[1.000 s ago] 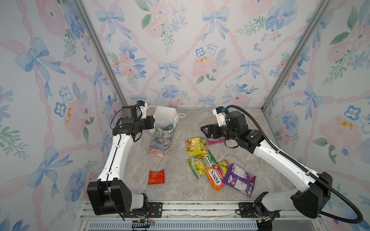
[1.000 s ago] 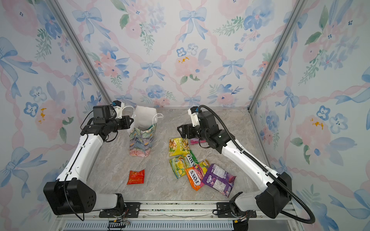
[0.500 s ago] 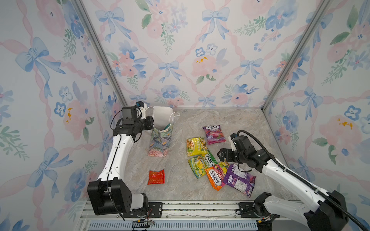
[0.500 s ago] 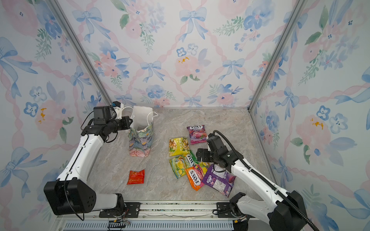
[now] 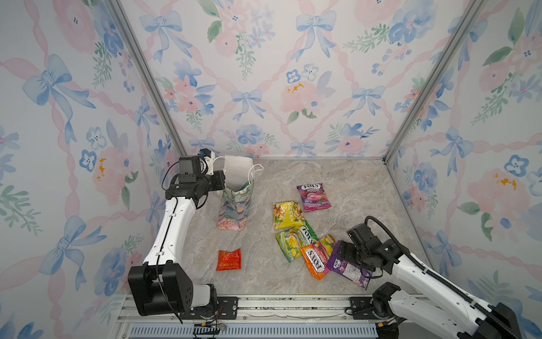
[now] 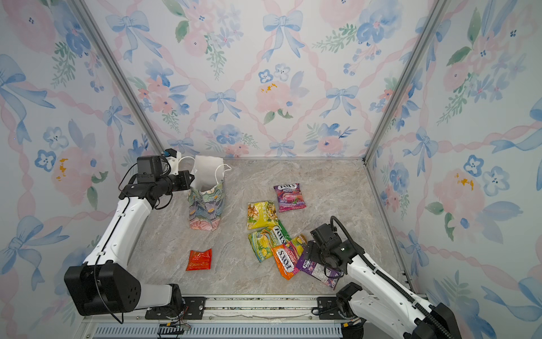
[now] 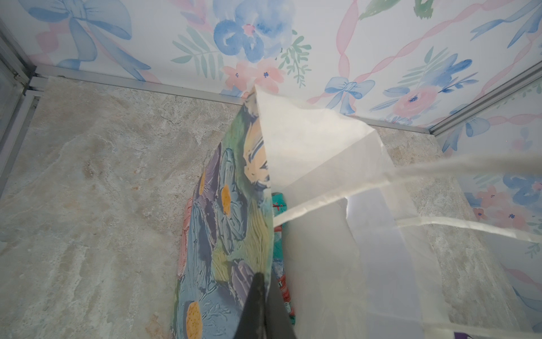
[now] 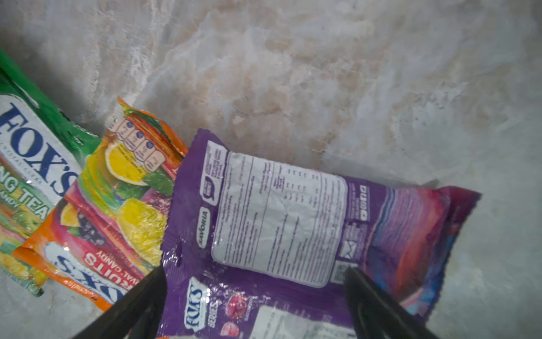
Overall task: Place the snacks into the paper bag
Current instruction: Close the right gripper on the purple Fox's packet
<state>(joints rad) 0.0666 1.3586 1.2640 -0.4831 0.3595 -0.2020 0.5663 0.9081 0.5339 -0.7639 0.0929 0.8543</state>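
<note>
Marbled counter (image 5: 264, 278), flowery walls. The paper bag (image 5: 234, 205) stands at the far left with a teal packet (image 7: 278, 205) showing inside, and loose snacks lie to its right. At the near right a purple packet (image 8: 278, 217) lies back side up, its edge against an orange packet (image 8: 96, 234). The right hand (image 8: 255, 276) hangs low over it, spread wide with a finger on each side (nothing gripped). Closing might catch the orange one too, or the glossy film could slip. The left hand (image 7: 262, 281) reaches in slanting downward, pinching the bag's rim; a tug could tip it.
</note>
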